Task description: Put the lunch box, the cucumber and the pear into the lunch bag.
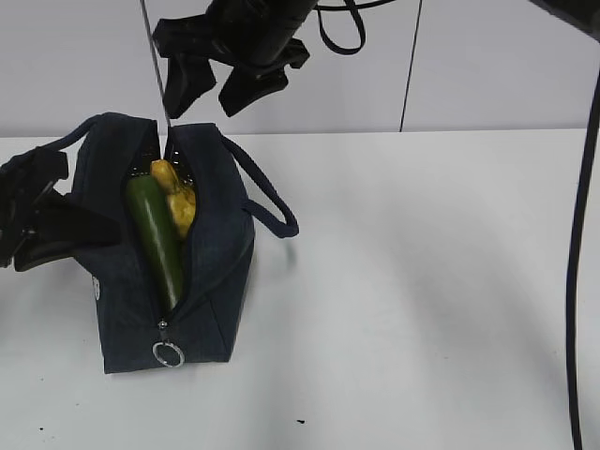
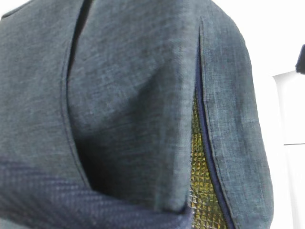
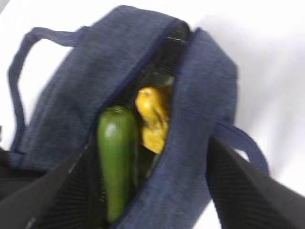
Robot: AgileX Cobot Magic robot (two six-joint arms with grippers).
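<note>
The navy lunch bag (image 1: 220,272) stands open at the left of the white table. The dark-green cucumber (image 1: 157,234) and the yellow pear (image 1: 178,202) lie inside it, side by side. The lunch box is not visible. My right gripper (image 1: 220,86) hangs open and empty above the bag's far end. In the right wrist view its fingers (image 3: 252,191) straddle the bag (image 3: 200,105) above the cucumber (image 3: 116,157) and pear (image 3: 152,121). My left gripper (image 1: 47,211) sits against the bag's left side, jaws apart. The left wrist view shows only bag fabric (image 2: 143,95) and lining (image 2: 200,186).
The zipper's metal ring pull (image 1: 168,354) hangs at the bag's near end. One loop handle (image 1: 272,202) sticks out to the right; the other drapes over my left gripper. A black cable (image 1: 574,281) hangs at the right edge. White table (image 1: 422,281) lies to the right.
</note>
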